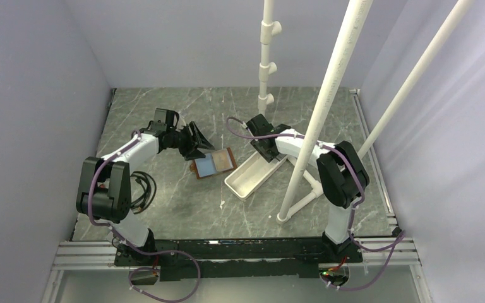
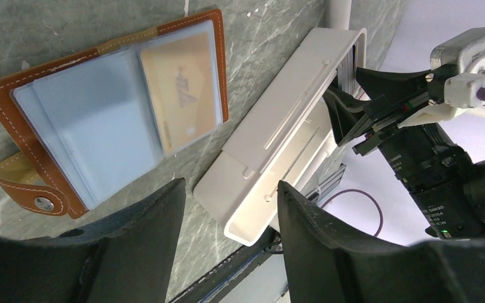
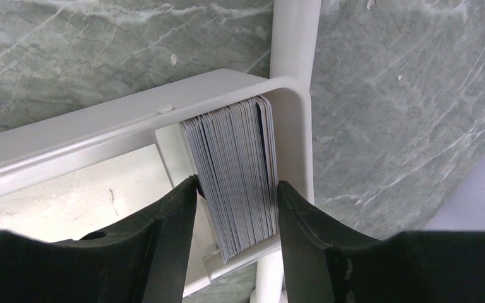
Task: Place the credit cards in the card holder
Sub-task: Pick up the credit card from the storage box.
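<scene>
One tan card sits pocketed in the open card holder, mid-bench; the other credit cards stand stacked in the white tray towards the right edge; the right gripper straddles them, fingers spread, pinching nothing; the left gripper hangs unclenched nearby; most work looks undone.

Card holder lies left of tray holding credit cards.

Brown folding leather card holder, pale stitching. Tan-gold flat plastic card. White long plastic tray; grey-green marbled worktop, pale veins.
</scene>
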### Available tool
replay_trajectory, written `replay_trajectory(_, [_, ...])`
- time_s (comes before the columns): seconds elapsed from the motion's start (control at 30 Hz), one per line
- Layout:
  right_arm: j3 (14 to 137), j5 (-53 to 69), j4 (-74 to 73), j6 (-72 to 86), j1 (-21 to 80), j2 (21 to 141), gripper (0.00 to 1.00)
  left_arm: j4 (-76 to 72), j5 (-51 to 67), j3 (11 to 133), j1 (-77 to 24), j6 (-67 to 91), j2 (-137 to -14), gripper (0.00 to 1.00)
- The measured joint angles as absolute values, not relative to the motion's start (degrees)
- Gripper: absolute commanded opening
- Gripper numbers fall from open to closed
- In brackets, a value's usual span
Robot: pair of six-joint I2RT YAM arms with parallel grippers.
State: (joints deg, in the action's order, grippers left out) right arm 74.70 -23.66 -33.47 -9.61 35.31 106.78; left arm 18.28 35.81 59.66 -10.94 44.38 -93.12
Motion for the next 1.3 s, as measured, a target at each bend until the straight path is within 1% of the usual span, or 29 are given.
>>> replay_trajectory(0.1, [74.7, -23.7, -33.6, -9.5, 35.3, 106.7, 0.51, 18.3, 36.1, 59.3, -10.9, 44.4, -93.1, 0.61])
replay_trajectory(0.13, [74.7, -23.7, -33.8, -9.5, 35.3, 106.7, 0.54, 18.3, 36.2, 59.2, -10.9, 44.4, -93.1, 0.61])
replay_trajectory(0.17, [74.7, -23.7, -33.8, -9.4, 35.3, 106.7, 0.61, 18.2, 36.2, 59.2, -10.9, 44.4, -93.1, 0.61])
replay_trajectory(0.2, [74.7, -23.9, -33.8, -9.5, 35.4, 106.6, 0.64, 18.1, 36.2, 59.2, -10.9, 44.4, -93.1, 0.61])
replay_trajectory(0.27, [74.7, -25.3, -33.8, -9.7, 35.6, 106.1, 0.67, 17.7, 36.2, 59.1, -10.9, 44.4, -93.1, 0.61])
replay_trajectory(0.33, [74.7, -26.1, -33.8, -10.0, 35.6, 105.5, 0.67, 17.4, 36.3, 58.8, -10.9, 44.4, -93.1, 0.61])
replay_trajectory(0.4, [74.7, -26.9, -33.8, -10.0, 35.9, 105.0, 0.61, 17.1, 36.4, 58.6, -10.9, 44.4, -93.1, 0.61])
replay_trajectory(0.5, [74.7, -27.4, -33.8, -10.2, 36.3, 105.0, 0.46, 17.1, 36.4, 58.3, -10.9, 44.4, -93.1, 0.61])
replay_trajectory(0.63, [74.8, -27.5, -34.0, -10.0, 36.9, 105.0, 0.34, 17.0, 36.6, 58.2, -10.9, 44.4, -93.1, 0.61])
replay_trajectory(0.8, [74.9, -26.5, -34.2, -9.8, 37.1, 105.0, 0.25, 17.0, 37.1, 58.2, -10.9, 44.4, -93.1, 0.61])
replay_trajectory(0.93, [75.3, -25.6, -35.0, -9.4, 37.1, 105.0, 0.15, 17.0, 37.6, 58.2, -10.9, 44.4, -93.1, 0.61])
replay_trajectory(1.07, [75.9, -23.6, -36.2, -9.4, 37.1, 104.9, 0.11, 17.0, 38.2, 58.2, -10.9, 44.4, -93.1, 0.62])
replay_trajectory(1.17, [75.9, -21.5, -36.8, -9.4, 37.1, 104.3, 0.0, 17.0, 39.4, 58.2, -10.9, 44.4, -93.1, 0.62])
replay_trajectory(1.3, [75.9, -18.5, -37.7, -8.9, 36.7, 102.9, 0.0, 16.9, 42.2, 58.5, -10.9, 44.1, -93.3, 0.62])
